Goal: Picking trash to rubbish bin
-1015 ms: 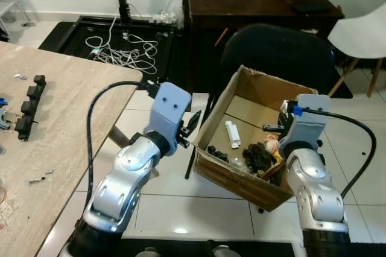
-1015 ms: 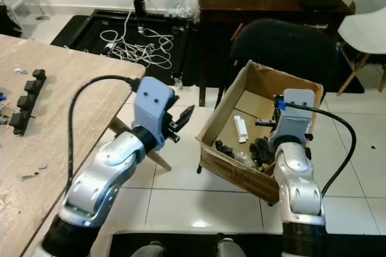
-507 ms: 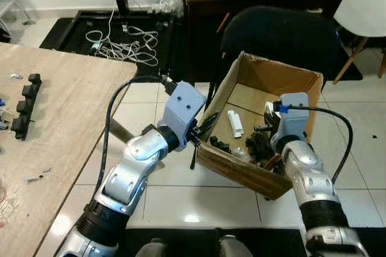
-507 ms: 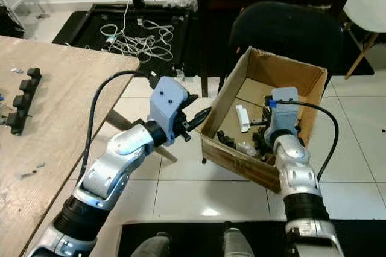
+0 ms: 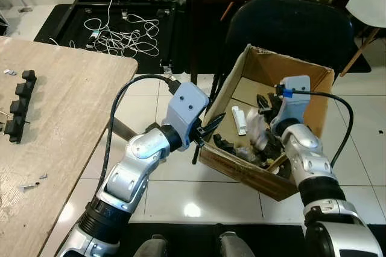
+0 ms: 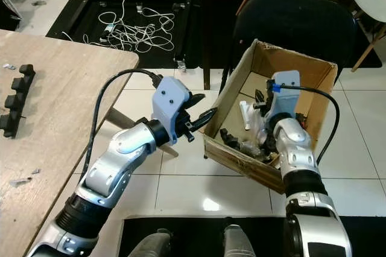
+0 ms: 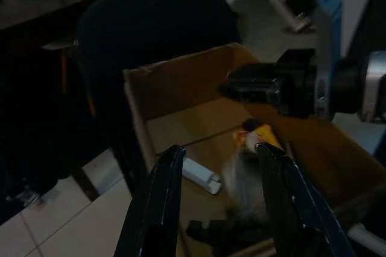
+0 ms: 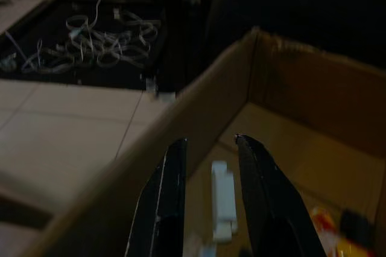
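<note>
A tilted brown cardboard box (image 5: 304, 82) sits right of centre in the head views, in front of a black office chair (image 5: 289, 28). Inside lie a white plastic bar (image 5: 239, 120), crumpled dark scraps (image 5: 224, 145) and a whitish wad (image 5: 258, 129). The left gripper (image 5: 208, 129) hovers at the box's near-left wall, jaws released and empty. The right gripper (image 8: 208, 209) reaches over the box interior, jaws parted, grasping nothing. A pale wood-grain table (image 5: 54, 124) fills the left.

Silver arms, blue-grey wrist housings, black cables, black fingers
</note>
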Robot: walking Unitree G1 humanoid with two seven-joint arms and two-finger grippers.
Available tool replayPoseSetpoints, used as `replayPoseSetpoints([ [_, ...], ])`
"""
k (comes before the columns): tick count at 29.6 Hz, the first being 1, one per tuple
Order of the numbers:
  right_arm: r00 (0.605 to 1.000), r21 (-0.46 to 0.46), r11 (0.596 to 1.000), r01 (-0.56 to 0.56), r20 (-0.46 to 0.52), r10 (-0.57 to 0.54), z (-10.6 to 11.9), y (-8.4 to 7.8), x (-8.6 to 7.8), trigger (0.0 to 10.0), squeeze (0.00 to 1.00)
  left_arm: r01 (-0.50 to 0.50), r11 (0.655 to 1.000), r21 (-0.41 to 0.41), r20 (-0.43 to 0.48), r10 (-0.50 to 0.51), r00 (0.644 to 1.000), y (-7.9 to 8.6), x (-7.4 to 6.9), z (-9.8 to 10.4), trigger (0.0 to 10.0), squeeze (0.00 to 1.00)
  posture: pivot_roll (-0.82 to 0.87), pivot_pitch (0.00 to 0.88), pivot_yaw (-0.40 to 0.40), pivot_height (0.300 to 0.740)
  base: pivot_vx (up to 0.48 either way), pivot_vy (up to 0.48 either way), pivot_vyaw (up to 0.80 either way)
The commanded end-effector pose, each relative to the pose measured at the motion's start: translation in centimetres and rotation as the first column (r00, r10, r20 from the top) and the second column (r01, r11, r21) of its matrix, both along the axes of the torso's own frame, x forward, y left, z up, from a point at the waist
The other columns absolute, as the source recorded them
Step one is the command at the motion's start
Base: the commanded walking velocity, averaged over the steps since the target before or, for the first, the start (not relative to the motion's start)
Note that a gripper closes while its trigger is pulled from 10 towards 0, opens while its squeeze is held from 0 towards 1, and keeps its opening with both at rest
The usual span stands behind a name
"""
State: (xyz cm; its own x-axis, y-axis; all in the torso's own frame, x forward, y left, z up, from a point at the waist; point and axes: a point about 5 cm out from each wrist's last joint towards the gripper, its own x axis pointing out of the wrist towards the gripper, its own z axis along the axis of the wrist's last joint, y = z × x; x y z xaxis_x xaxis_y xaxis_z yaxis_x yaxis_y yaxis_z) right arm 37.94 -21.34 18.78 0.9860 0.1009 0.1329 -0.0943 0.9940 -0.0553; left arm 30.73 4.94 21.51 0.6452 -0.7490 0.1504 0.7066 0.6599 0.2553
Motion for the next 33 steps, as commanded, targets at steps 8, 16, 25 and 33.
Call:
replayPoseSetpoints([
  [8, 0.992, 0.077, 0.997, 0.028, 0.120, -0.038, 2.1, 0.9, -0.6, 10.0, 0.00, -0.214, 0.969, -0.125, -0.028, 0.212, 0.977, 2.3, 0.8, 1.1, 10.0, 0.00, 0.09, 0.225, 0.063, 0.740, 0.000, 0.000, 0.00],
  [16, 0.969, 0.225, 0.974, 0.000, 0.242, -0.056, 5.0, 3.7, -2.3, 10.0, 0.00, -0.437, 0.876, -0.206, -0.097, 0.426, 0.899, 5.4, 0.7, 1.9, 10.0, 0.00, 0.09, 0.179, 0.043, 0.740, 0.000, 0.000, 0.00],
  [25, 0.991, 0.175, 0.983, -0.063, 0.125, 0.041, 2.6, 7.4, -3.8, 10.0, 0.00, -0.565, 0.784, -0.257, -0.144, 0.547, 0.825, 6.4, 0.3, 1.9, 10.0, 0.00, 0.11, 0.170, 0.001, 0.740, 0.000, 0.000, 0.00],
  [33, 0.994, 0.177, 0.981, -0.076, 0.095, 0.059, 2.3, 8.1, -5.0, 10.0, 0.00, -0.571, 0.769, -0.288, -0.197, 0.536, 0.821, 6.5, -0.5, 1.7, 10.0, 0.00, 0.10, 0.153, -0.008, 0.740, 0.000, 0.000, 0.00],
])
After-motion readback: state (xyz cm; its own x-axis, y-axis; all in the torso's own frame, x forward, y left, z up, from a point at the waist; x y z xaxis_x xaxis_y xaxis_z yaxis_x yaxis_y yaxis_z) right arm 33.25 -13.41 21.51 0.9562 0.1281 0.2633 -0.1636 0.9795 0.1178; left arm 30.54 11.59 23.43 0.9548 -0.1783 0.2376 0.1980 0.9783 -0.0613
